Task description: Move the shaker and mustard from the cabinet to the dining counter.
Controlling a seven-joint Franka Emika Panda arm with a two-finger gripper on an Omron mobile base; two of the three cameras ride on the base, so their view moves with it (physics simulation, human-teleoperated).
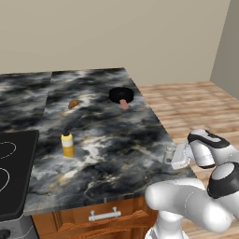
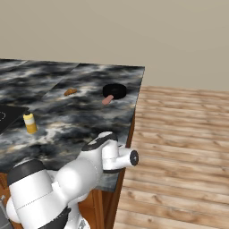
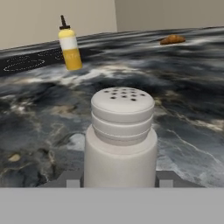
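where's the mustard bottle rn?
The small yellow squeeze bottle with the dark nozzle stands upright on the dark marbled stone counter, toward its left in the left base view, beside the black cooktop.

Two cameras behind the arm look down at the same dark counter (image 1: 116, 140). The hand camera sits very close to the shaker (image 3: 120, 140).

Rendered frames, evenly and softly lit; no single light source evident. Base views moderately bright, slightly soft, low resolution. The counter (image 1: 107, 140) shows no glare, only pale veining. The mustard (image 1: 67, 144) casts barely any shadow. The arm's white shells shade gradually to grey on their undersides. In the hand view the shaker (image 3: 121, 140) stands close and sharp, its perforated top clearly resolved, left flank darker; background stays in focus. No edge distortion visible
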